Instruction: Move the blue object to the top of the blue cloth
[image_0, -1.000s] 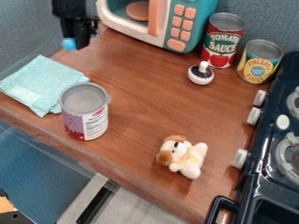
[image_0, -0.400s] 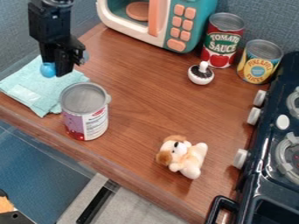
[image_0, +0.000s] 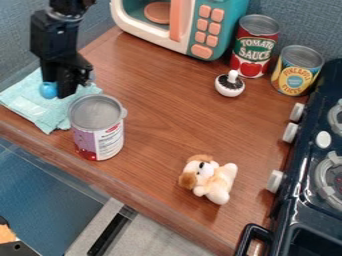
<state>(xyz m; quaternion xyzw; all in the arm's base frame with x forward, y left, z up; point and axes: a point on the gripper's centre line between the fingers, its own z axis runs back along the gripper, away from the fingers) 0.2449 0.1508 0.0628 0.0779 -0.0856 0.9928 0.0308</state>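
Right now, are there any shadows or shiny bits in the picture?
In the camera view, a soft, faint shadow lies on the brown counter just below the toy dog; the rim of the can by the blue cloth looks a bit shiny, but no strong glare hides anything.

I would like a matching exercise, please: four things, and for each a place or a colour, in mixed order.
1. blue object
2. plush dog
3. toy microwave
4. stove

A. dark, at the view's right edge
B. white and brown, on the counter
C. teal, with orange buttons
D. at the gripper, seen against the cloth

1-D, 2-B, 3-C, 4-A
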